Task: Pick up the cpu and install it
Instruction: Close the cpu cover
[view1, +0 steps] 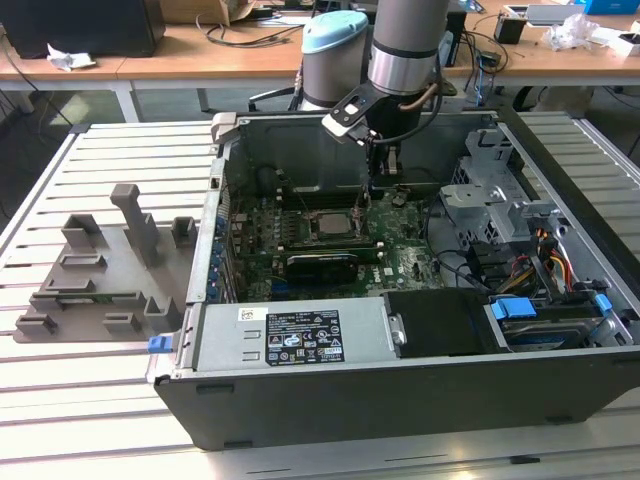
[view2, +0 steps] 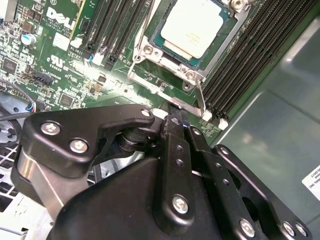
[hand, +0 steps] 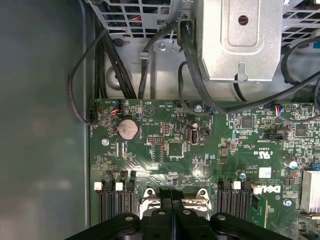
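Note:
The cpu (view1: 330, 222) lies flat in the socket on the green motherboard (view1: 400, 265) inside the open computer case. In the second wrist view its pale silver top (view2: 192, 27) sits within the metal socket frame (view2: 150, 55), which stands open around it. My gripper (view1: 365, 205) hangs inside the case just to the exterior view's right of the socket. Its black fingers are pressed together with nothing seen between them, in both wrist views (view2: 175, 114) (hand: 172, 192). The tips are close to the thin socket lever (view2: 200, 97); I cannot tell if they touch it.
Memory slots (view2: 250, 55) flank the socket. A metal drive cage (view1: 490, 190) with cables fills the case's right side, and the power supply (view1: 290, 340) lies along its near wall. A grey plastic tray (view1: 100, 280) with upright blocks rests on the slatted table at the left.

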